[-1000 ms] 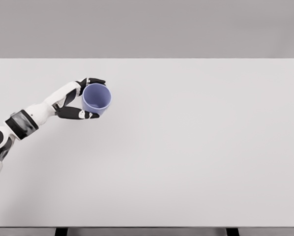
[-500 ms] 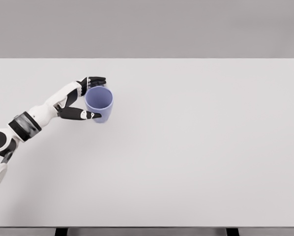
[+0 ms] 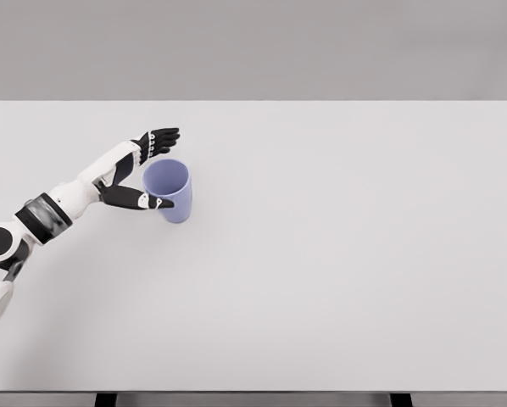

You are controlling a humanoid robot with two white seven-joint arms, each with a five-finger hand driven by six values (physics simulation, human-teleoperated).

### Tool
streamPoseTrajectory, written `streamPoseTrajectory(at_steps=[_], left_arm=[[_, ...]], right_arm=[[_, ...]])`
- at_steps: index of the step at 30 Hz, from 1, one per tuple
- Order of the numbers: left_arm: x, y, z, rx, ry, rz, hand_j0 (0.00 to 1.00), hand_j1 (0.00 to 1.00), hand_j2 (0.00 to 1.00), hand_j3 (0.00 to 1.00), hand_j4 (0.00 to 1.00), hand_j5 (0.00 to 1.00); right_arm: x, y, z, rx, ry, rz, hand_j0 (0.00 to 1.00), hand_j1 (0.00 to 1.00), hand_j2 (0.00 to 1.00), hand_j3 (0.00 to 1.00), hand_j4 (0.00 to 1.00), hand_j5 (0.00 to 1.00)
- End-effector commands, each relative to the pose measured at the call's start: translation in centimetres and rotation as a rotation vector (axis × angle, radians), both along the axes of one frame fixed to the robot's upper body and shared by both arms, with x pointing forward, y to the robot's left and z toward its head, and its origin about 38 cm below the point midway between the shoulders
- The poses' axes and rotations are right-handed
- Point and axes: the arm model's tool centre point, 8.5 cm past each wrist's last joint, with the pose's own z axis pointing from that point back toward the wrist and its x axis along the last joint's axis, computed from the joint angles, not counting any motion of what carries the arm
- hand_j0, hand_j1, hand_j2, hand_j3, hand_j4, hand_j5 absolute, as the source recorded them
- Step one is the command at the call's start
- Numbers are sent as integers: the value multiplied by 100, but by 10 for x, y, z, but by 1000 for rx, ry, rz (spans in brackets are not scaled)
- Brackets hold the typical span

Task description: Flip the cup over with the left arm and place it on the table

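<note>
A lavender-blue cup [image 3: 170,193] stands upright on the white table [image 3: 338,254], mouth up, in the left part of the head view. My left hand [image 3: 163,168] is just left of it, the arm coming in from the lower left. The fingers [image 3: 162,136] are spread and lifted clear behind the cup's rim. The thumb [image 3: 143,201] lies along the cup's near left side, touching it or nearly so. The hand is open and holds nothing. The right arm does not show.
The table's far edge [image 3: 253,102] runs behind the hand and its near edge [image 3: 253,391] along the bottom of the view. A plain grey wall stands behind the table.
The cup tipped from tilted toward the camera to upright and came down onto the table. The fingers then opened away from its rim, letting it go.
</note>
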Motion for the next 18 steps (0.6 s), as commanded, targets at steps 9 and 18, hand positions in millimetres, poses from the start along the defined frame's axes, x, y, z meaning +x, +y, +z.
streamPoseTrajectory(at_steps=[9,18], left_arm=[[-5,7,9,41,-26,-13,100,100,100,100,100,100],[-23,59,52,141,-114,31,100,100,100,100,100,100]], right_arm=[[-1,0,0,0,2,0,100,100,100,100,100,100],[0,0,0,0,0,0,100,100,100,100,100,100]])
